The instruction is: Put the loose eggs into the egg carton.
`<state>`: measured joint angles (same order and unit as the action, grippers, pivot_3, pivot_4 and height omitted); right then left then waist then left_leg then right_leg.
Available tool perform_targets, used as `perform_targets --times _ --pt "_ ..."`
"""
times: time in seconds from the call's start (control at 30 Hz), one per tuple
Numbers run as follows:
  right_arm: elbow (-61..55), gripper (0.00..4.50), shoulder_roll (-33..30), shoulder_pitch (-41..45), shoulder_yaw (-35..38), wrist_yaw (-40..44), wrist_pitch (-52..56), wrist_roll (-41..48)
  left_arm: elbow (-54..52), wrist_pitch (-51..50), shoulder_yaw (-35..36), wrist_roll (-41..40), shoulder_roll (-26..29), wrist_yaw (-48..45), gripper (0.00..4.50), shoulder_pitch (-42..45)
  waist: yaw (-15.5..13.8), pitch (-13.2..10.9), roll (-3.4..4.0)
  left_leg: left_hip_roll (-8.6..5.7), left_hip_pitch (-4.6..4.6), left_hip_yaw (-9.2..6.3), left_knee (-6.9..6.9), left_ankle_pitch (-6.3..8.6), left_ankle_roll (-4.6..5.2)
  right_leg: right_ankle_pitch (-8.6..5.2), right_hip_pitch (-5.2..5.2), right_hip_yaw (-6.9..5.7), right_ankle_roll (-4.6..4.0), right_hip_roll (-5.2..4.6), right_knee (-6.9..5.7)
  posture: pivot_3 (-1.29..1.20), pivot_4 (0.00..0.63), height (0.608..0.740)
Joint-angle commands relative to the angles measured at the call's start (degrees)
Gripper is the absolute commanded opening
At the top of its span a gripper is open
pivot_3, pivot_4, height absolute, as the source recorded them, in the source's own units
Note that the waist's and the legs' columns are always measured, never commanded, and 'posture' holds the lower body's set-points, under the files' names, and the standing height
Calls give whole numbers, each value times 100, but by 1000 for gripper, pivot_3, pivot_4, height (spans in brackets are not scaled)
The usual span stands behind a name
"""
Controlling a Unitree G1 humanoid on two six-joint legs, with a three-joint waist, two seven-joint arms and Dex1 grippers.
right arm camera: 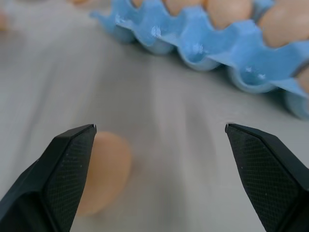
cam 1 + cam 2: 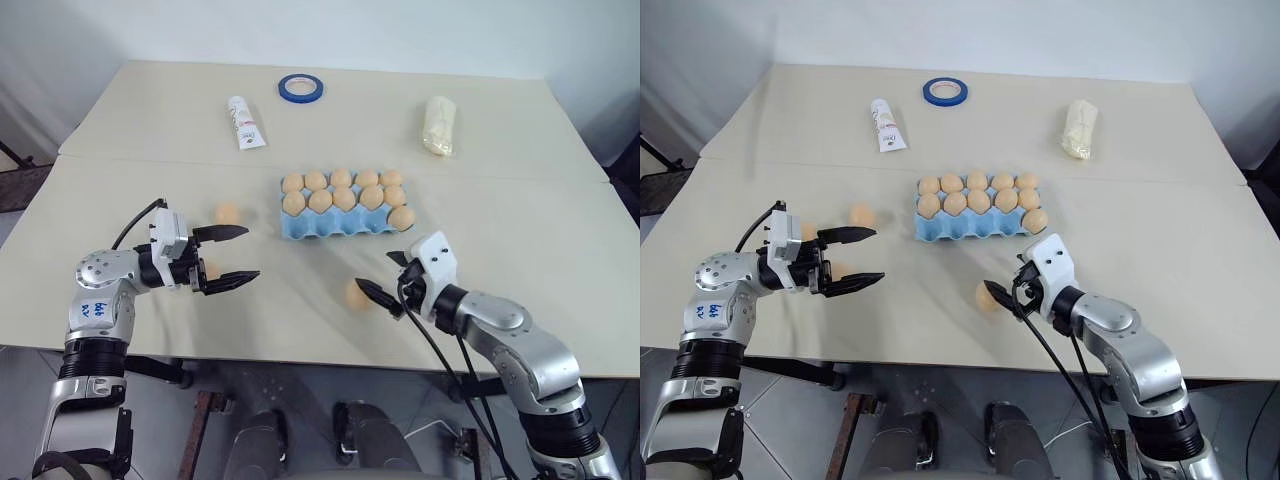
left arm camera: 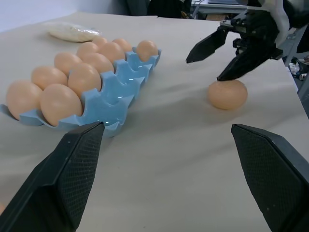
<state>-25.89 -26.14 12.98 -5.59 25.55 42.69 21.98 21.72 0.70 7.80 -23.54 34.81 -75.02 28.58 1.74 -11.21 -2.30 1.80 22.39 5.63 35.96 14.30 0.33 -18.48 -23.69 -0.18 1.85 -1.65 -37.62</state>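
While the left gripper (image 2: pixel 236 256) hovers level and spread, the right gripper (image 2: pixel 381 284) angles down, unclenched, beside a loose egg (image 2: pixel 357 294).

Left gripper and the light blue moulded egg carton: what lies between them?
Only the bare beige table, in the left eye view, between the open left gripper and the egg carton.

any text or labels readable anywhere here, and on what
None can be read for certain.
White tube lying on the beige table: small red print, too small to read.
Left arm's grey shoulder shell: blue handwritten marks, not legible.
Light blue egg carton, tan eggs: no text.
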Motion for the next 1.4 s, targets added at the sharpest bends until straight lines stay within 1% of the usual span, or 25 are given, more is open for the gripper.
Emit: perform_targets --times 0.03,0.17,0.3,0.77,0.97,1.07,1.23,1.27,1.3,1.4 --pt "-143 4500 -33 47 -142 45 67 -71 -175 114 -4 -53 -8 -35 4485 54 0 0 -1 0 -1 0 2 0 1 0 1 0 1 0 0 0 150 740" --pt "-169 4500 -88 86 -200 87 128 -69 -151 142 8 -50 -28 -8 4485 70 0 1 -1 0 -2 -2 6 0 1 0 3 -1 1 0 -2 0 150 740" --pt "-209 4500 -24 215 -45 -46 390 16 -110 195 26 -35 -38 28 4485 99 3 0 -1 0 -2 -3 4 0 1 0 3 -1 1 0 -2 0 150 740" --pt "-333 4500 -311 339 -568 370 924 29 27 319 38 11 -47 207 4485 244 6 0 -1 0 2 -6 2 0 1 0 1 -4 1 -1 2 0 150 740" --pt "12 4500 -235 435 -641 415 736 -108 11 346 46 20 -43 311 4485 236 3 0 -1 1 3 -7 2 1 1 0 0 -6 0 0 3 0 150 740" --pt "71 3896 -210 435 -611 458 777 -39 8 353 53 21 -32 353 4500 235 -5 0 -1 1 3 -7 3 1 1 0 0 -6 0 0 3 0 150 740" --pt "-8 2132 -211 346 -548 452 703 -41 -9 377 89 9 -8 414 4500 224 2 0 -1 1 5 -8 -1 1 1 0 -1 -7 0 0 6 0 150 740" --pt "-23 1880 -211 329 -530 457 689 -30 -5 388 90 11 -3 423 4500 225 0 0 -1 1 5 -9 -1 1 1 0 -1 -7 0 0 6 0 150 740" --pt "-40 1779 -195 323 -493 452 649 -17 2 402 96 12 1 437 4500 229 0 0 -1 1 5 -9 0 1 1 0 0 -8 0 0 6 0 150 740" --pt "-122 1751 -92 463 -284 430 594 129 -2 413 114 -2 8 467 4500 236 4 0 -1 1 5 -9 1 1 1 0 0 -8 0 0 7 0 150 740"
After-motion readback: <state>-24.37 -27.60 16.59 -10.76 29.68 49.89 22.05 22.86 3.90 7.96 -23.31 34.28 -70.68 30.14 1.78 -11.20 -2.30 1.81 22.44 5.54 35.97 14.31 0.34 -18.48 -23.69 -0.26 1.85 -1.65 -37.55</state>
